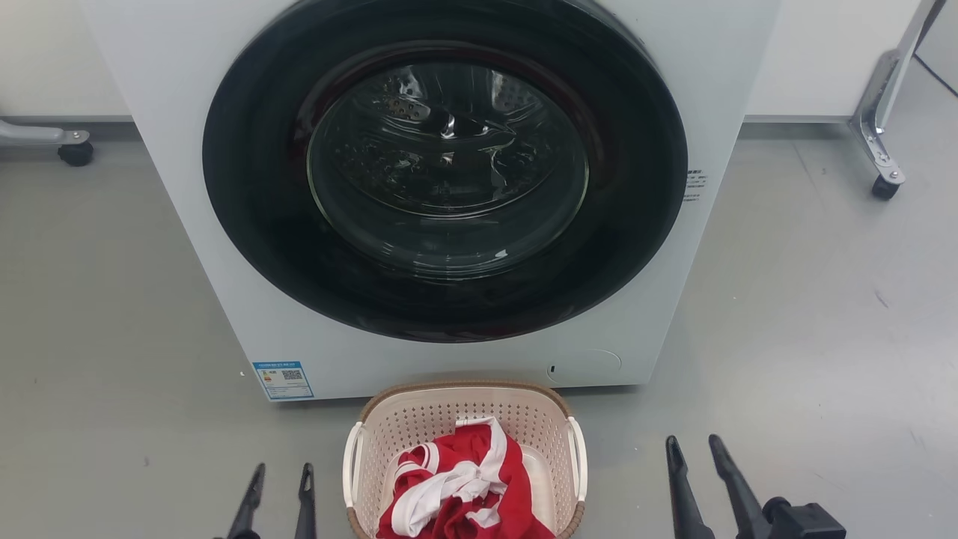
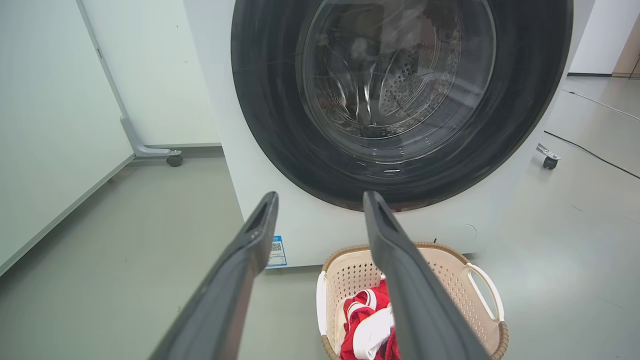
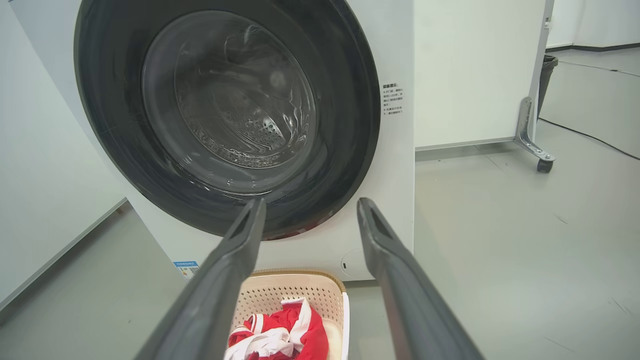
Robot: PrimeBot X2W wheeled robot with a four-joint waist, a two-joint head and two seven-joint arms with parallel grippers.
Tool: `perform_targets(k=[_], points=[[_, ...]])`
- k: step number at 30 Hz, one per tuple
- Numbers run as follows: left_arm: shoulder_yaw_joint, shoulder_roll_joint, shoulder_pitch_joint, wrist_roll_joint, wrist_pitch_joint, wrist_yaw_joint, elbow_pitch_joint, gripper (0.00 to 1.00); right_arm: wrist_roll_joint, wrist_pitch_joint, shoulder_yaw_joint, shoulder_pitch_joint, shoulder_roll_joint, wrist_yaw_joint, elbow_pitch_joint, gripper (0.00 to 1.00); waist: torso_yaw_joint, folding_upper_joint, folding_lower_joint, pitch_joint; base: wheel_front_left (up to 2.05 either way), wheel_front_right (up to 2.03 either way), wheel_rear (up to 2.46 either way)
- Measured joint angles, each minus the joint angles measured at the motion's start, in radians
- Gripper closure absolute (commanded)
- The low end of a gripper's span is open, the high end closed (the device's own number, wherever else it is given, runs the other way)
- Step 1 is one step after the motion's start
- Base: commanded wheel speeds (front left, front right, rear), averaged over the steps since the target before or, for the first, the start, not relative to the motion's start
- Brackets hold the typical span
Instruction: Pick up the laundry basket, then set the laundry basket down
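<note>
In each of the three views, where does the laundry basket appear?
Head view: laundry basket at the bottom edge, centre.
Left wrist view: bottom edge, right of centre.
Right wrist view: bottom edge, slightly left of centre.
Shared landmark: blue sticker low on the washing machine front, left of the basket.

i see my dark fingers (image 1: 303, 486), a cream perforated laundry basket (image 1: 419, 419) with brown woven-look rim, red-and-white cloth (image 1: 456, 490), a white washer (image 1: 187, 150).

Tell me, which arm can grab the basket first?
Probably the left. The left pincer sits closer to the basket and its white handle than the right pincer does on its side.
</note>
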Motion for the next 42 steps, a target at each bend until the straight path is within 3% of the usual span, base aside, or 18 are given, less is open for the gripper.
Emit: perform_targets(k=[9,42], points=[[0.006,-0.003,0.028,-0.022,0.011,-0.01,0.053,1.0,0.028,0.009,-0.011,0.034,0.001,0.006,0.054,1.0,0.0,0.0,0.0,-0.001,0.0,0.0,0.0],[0.102,-0.019,0.0,-0.52,0.143,-0.09,0.065,1.0,0.478,0.142,-0.171,0.017,0.008,0.089,0.078,1.0,0.004,0.0,0.0,-0.011,0.0,0.0,0.0]])
